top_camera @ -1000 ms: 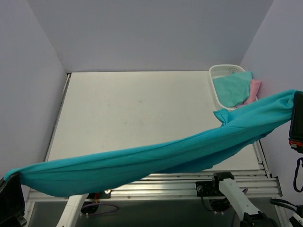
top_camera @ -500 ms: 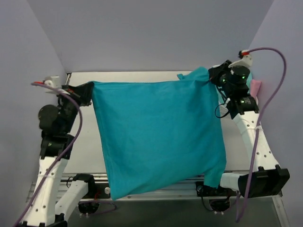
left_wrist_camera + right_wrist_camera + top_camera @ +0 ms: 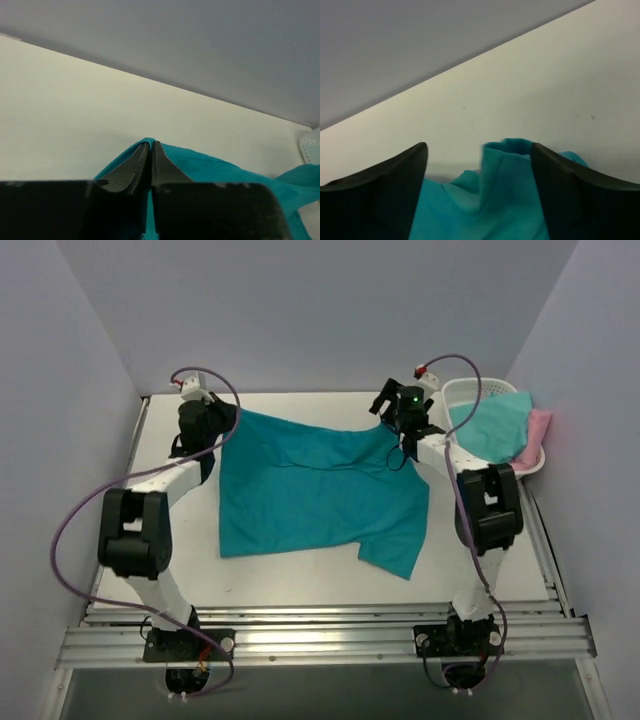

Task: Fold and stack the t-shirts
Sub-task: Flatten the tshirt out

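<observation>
Since half a second ago the deep teal short-sleeved cloth tee (image 3: 310, 490) has come down from mid-air onto the white table (image 3: 300, 580).

Top view: it lies spread but wrinkled (far right corner rumpled). The left gripper (image 3: 222, 417) and right gripper (image 3: 388, 412) sit at its far corners. A lighter aqua tee (image 3: 490, 425) and pale pink tee (image 3: 541, 425) rest in the white slotted plastic basket (image 3: 462, 392).

Left wrist view: fingers pinched together on a teal corner.

Right wrist view: fingers wide apart, gripping nothing, with teal cloth lying below them.

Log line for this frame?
teal tee: spread on table | left gripper: shut on its far corner | right gripper: open over other far corner
</observation>
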Robot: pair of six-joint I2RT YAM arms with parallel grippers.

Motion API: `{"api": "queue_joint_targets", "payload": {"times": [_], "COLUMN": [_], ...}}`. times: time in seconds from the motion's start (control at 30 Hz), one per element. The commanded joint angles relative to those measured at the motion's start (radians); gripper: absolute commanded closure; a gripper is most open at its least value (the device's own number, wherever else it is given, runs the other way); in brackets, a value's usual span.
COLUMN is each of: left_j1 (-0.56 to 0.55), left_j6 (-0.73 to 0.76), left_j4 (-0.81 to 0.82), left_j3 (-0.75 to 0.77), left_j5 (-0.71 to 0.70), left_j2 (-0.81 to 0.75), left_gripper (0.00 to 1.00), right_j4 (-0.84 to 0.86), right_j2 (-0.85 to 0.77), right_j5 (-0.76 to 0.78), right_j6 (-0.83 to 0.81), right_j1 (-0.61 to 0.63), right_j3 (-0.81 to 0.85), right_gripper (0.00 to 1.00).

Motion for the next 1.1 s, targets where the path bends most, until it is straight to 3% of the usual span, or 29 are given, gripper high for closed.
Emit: {"api": "queue_joint_targets", "payload": {"times": [0.0, 0.03, 0.07, 0.1, 0.13, 0.23, 0.33, 0.43, 0.5, 0.6, 0.9, 1.07], "left_j1": [0.029, 0.036, 0.045, 0.064, 0.070, 0.078, 0.075, 0.072, 0.059, -0.009, -0.266, -0.322], "left_j6": [0.006, -0.012, -0.026, -0.047, -0.069, -0.077, -0.058, -0.058, -0.044, -0.014, -0.136, -0.287], "left_j4": [0.043, 0.007, -0.069, -0.102, -0.135, -0.208, -0.191, -0.166, -0.237, -0.283, -0.318, -0.352], "left_j3": [0.199, 0.349, 0.423, 0.495, 0.618, 0.717, 0.677, 0.556, 0.479, 0.296, -0.209, -0.452], "left_j5": [-0.060, -0.051, -0.040, -0.029, -0.020, -0.026, -0.052, -0.089, -0.118, -0.247, -0.433, -0.479], "left_j2": [0.266, 0.327, 0.380, 0.473, 0.506, 0.537, 0.445, 0.293, 0.182, 0.013, -0.339, -0.460], "left_gripper": [0.79, 0.67, 0.52, 0.23, 0.06, 0.06, 0.06, 0.06, 0.06, 0.06, 0.06, 0.06], "right_j4": [0.040, 0.015, -0.008, -0.036, -0.038, -0.059, -0.068, -0.076, -0.125, -0.214, -0.331, -0.386], "right_j2": [0.206, 0.245, 0.274, 0.311, 0.318, 0.296, 0.220, 0.120, 0.045, -0.075, -0.421, -0.618], "right_j5": [0.115, 0.129, 0.135, 0.143, 0.167, 0.201, 0.245, 0.287, 0.328, 0.338, 0.307, 0.269], "right_j6": [-0.035, -0.039, -0.047, -0.058, -0.076, -0.111, -0.148, -0.170, -0.168, -0.101, 0.103, 0.149], "right_j1": [-0.004, -0.001, -0.001, 0.001, 0.005, 0.010, 0.021, 0.034, 0.044, 0.060, 0.134, 0.136], "right_j3": [0.204, 0.316, 0.364, 0.403, 0.430, 0.490, 0.469, 0.406, 0.362, 0.281, -0.230, -0.526], "right_gripper": [0.12, 0.00, 0.00, 0.00, 0.00, 0.00, 0.00, 0.00, 0.00, 0.00, 0.00, 0.00]}}
